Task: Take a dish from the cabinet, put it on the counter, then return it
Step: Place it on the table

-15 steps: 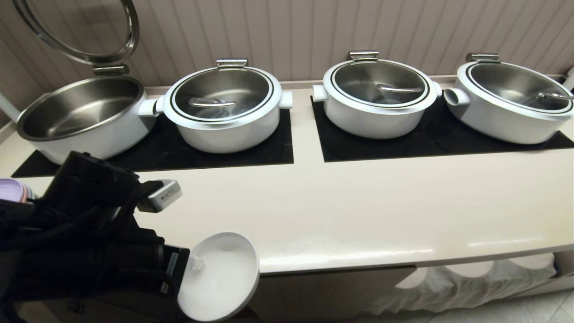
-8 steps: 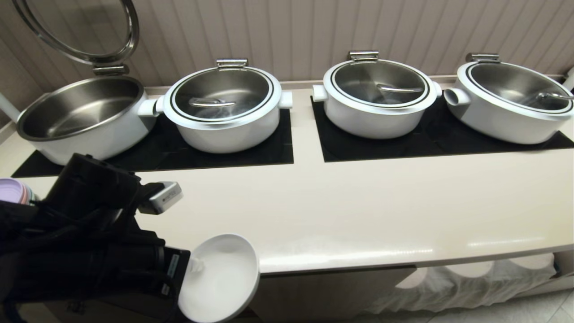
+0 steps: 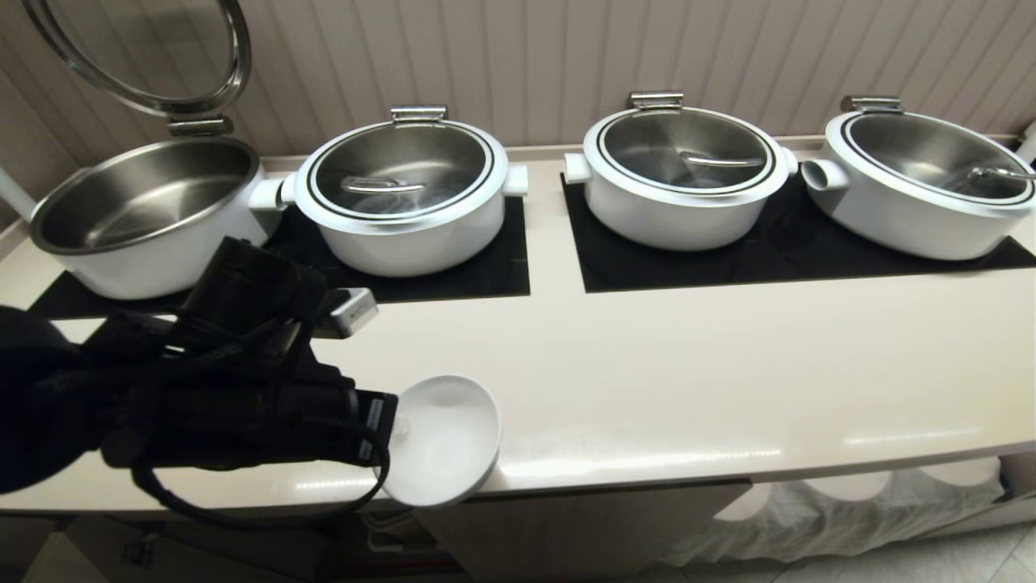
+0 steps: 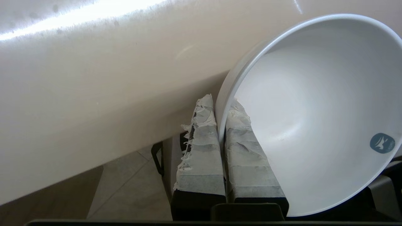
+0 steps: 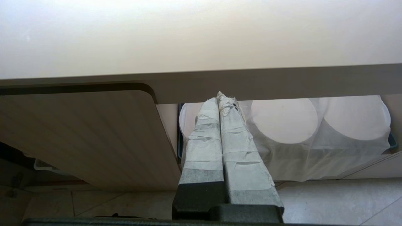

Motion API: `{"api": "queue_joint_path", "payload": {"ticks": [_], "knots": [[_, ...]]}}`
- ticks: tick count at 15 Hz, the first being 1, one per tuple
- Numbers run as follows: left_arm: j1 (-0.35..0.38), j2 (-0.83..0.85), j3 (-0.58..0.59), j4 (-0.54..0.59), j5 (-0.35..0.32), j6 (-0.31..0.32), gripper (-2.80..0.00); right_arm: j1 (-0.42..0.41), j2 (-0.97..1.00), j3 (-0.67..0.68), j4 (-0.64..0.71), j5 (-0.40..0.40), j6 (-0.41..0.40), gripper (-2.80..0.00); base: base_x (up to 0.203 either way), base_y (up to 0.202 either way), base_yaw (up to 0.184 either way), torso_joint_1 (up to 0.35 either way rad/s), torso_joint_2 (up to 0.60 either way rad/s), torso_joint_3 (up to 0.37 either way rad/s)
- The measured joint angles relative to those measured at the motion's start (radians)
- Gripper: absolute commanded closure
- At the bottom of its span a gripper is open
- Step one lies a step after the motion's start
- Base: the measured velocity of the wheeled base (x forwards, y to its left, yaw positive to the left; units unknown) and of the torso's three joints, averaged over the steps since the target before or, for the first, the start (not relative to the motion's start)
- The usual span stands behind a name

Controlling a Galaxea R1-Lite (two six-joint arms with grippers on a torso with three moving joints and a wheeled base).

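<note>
Left gripper (image 4: 221,125): I have it clamped on the rim of the dish (image 3: 443,441); one taped finger sits inside the wall, the other outside, and the wrist view shows no slack between them.
Dish position: it hangs in the air, tilted, over the front edge of the counter (image 3: 688,380). Most of the bowl overlaps the slab; its lower lip projects past the edge. I cannot tell whether the foot touches the surface.
Dish orientation: the mouth faces up and toward the head camera, so the bowl is not level.
Right gripper (image 5: 223,131): parked below the counter edge, taped fingers pressed together on nothing, pointing at the cabinet (image 5: 88,135) front and the cloth-draped plates (image 5: 284,121) beside it.
Counter load: four white pots (image 3: 401,194) stand on the dark panels along the rear of the counter, well apart from the dish. The strip in front of them is where I place the dish.
Step in hand: carrying the dish onto the counter, judged from the held bowl at the edge.
Next move, requirement: I must bring the dish further in from the edge, roll it level so the foot faces down, lower until it seats, then release.
Risk: a release at the present tilt so near the edge would likely tip the dish off the counter.
</note>
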Motion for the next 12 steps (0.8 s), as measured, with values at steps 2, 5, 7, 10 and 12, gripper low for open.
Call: {"api": "queue_joint_path", "payload": {"ticks": [2, 5, 7, 10, 12], "knots": [[0.0, 0.06, -0.074, 0.01, 0.036, -0.001, 0.0, 0.0, 0.0, 0.0, 0.0, 0.0, 0.001, 0.0, 0.0, 0.0, 0.0, 0.0, 0.0, 0.0], [0.0, 0.148, -0.217, 0.071, 0.075, -0.003, 0.0, 0.0, 0.0, 0.0, 0.0, 0.0, 0.0, 0.0, 0.0, 0.0, 0.0, 0.0, 0.0, 0.0], [0.001, 0.206, -0.314, 0.117, 0.113, -0.008, 0.0, 0.0, 0.0, 0.0, 0.0, 0.0, 0.001, 0.0, 0.0, 0.0, 0.0, 0.0, 0.0, 0.0], [0.002, 0.289, -0.443, 0.169, 0.143, -0.053, 0.0, 0.0, 0.0, 0.0, 0.0, 0.0, 0.001, 0.0, 0.0, 0.0, 0.0, 0.0, 0.0, 0.0], [0.0, 0.343, -0.517, 0.194, 0.156, -0.093, 0.0, 0.0, 0.0, 0.0, 0.0, 0.0, 0.0, 0.0, 0.0, 0.0, 0.0, 0.0, 0.0, 0.0]]}}
